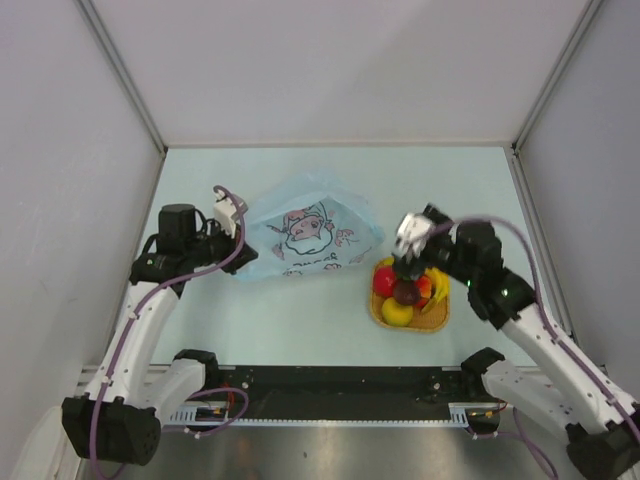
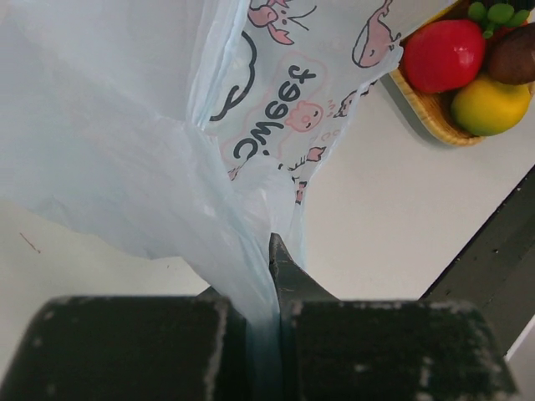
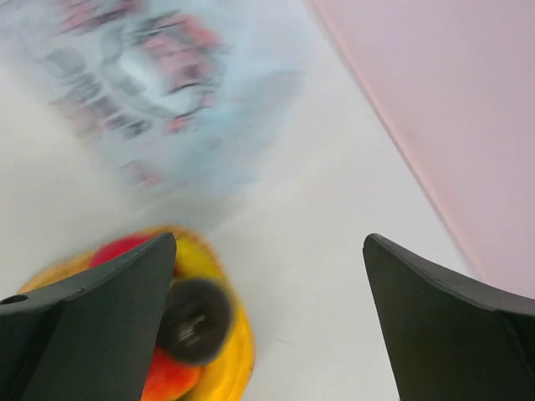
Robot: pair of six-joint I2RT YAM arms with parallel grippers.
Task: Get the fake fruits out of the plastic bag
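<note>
We find the overhead view bright and even, lit softly from above; the pale desk (image 1: pixel 300 320) shows only faint shadows beside the crinkly translucent light-blue plastic bag (image 1: pixel 310 235). The left wrist view is crisp on the bag's print, with small glints on the glossy plastic fruits (image 2: pixel 443 54) beside the bag. The right wrist view is heavily blurred, smearing bag and fruits.

My bench (image 1: pixel 300 310) is a pale, smooth surface. Directly on it lies a woven basket (image 1: pixel 437 322), heaped with fake fruits (image 1: pixel 398 312). The bench's front edge runs just before the basket. Left of the basket and a little farther back, near it, rests the crinkled plastic bag (image 1: pixel 310 235), print upward.
</note>
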